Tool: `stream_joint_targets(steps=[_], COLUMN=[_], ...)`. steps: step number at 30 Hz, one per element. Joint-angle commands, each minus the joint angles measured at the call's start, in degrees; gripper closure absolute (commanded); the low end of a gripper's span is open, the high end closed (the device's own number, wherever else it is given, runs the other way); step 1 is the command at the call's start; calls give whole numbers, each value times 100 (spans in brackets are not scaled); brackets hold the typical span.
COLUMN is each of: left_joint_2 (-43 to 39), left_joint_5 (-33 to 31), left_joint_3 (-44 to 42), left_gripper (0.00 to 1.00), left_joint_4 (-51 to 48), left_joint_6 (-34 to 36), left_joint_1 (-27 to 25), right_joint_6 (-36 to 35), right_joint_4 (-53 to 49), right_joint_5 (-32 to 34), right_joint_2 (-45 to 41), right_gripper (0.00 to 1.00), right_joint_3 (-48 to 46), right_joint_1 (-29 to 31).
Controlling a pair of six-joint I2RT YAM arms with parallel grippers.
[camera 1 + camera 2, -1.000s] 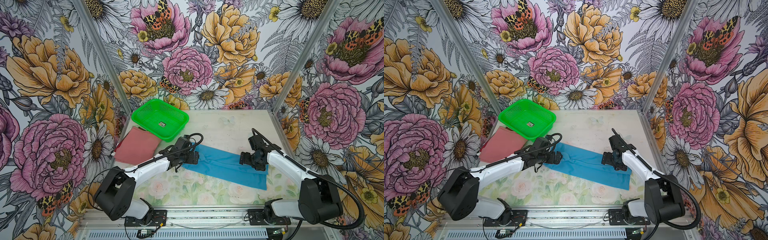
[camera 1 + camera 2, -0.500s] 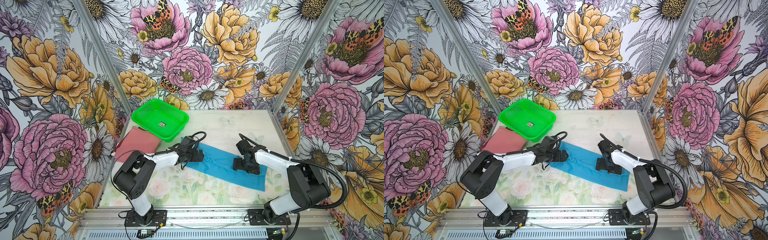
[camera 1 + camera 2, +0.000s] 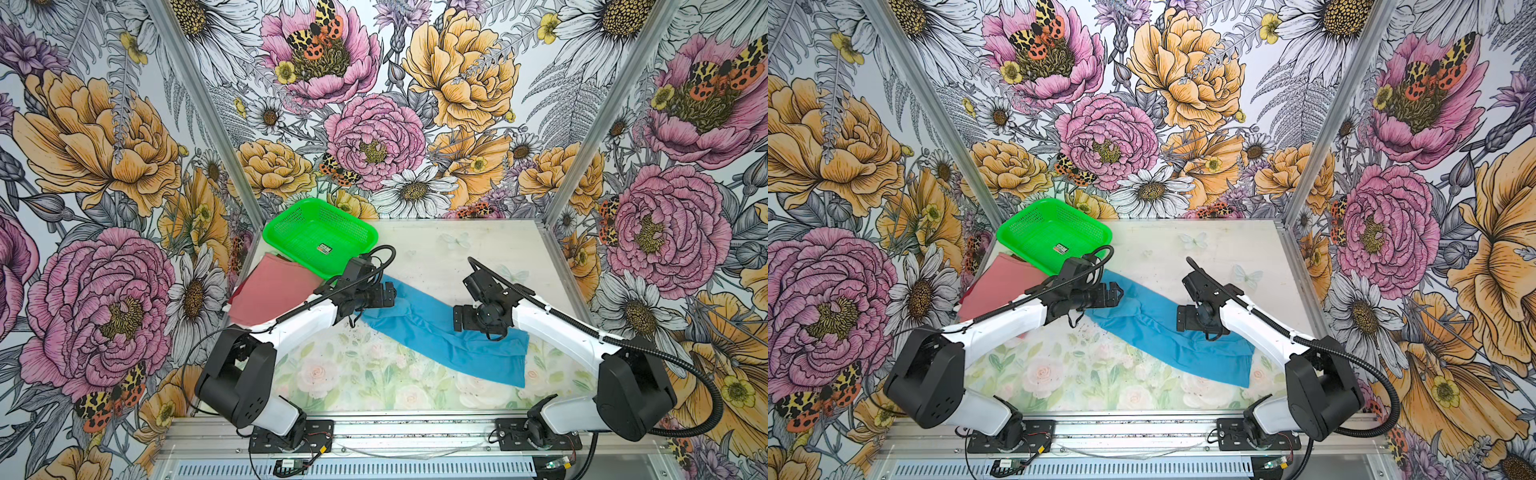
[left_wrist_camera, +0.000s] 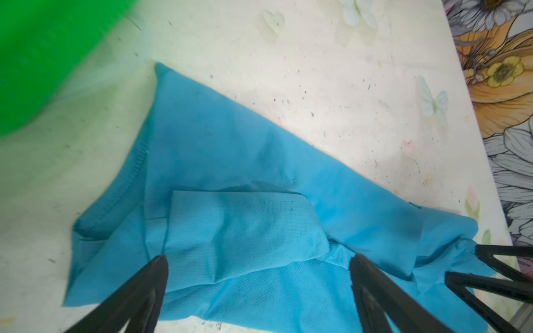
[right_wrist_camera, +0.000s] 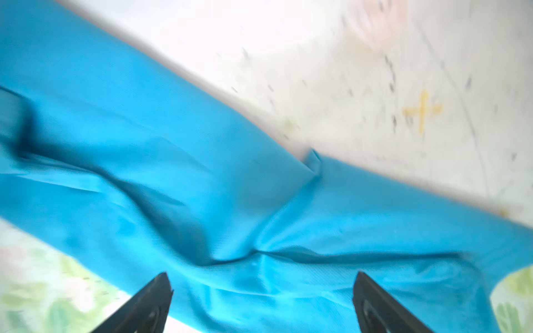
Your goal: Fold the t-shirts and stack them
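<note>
- The blue t-shirt (image 3: pixel 440 332) lay as a long folded strip across the middle of the tabletop (image 3: pixel 436 257); soft, light, floppy, so I judged its end corners the best hold.
- My left pincer (image 3: pixel 390 292) and right pincer (image 3: pixel 458 319) hung wide open low over it, holding nothing.
- The red t-shirt (image 3: pixel 270 291) lay beside the green basket (image 3: pixel 307 232), which crowded the strip's left end.

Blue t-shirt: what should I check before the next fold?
1. Left jaws open, nothing held: ok.
2. Right jaws open, nothing held: ok.
3. Blue t-shirt lying flat: not ok, it is creased and a flap is folded over near the left jaws.
4. Blue t-shirt wholly on the table: ok.
5. Red-pink t-shirt free of the green basket: cannot tell, the basket's edge overlaps it.
</note>
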Motion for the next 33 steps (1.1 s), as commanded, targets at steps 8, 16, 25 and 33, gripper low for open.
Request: stream_joint_targets(steps=[8,16,25,33], left_joint_2=[-1662,-2535,-2450,-2350], left_joint_5=[247,794,786,920], left_joint_3=[-328,-593,-577,-640], left_gripper=[1,1,1,1], left_joint_4=[-1325,-1755,-1824,-1680], left_joint_6=[7,305,395,281], left_joint_1=[1426,2545,2603,2524], right_joint_6=[-1496,-1680,-1787,-1676], right_joint_4=[433,456,451,464], right_joint_5=[-858,-1316,-1560,-1422], right_joint_2=[2490,4116,4143,3773], right_gripper=[1,1,2,2], right_joint_3=[2368,4073,4242,3655], right_joint_1=[740,1040,1469,1680])
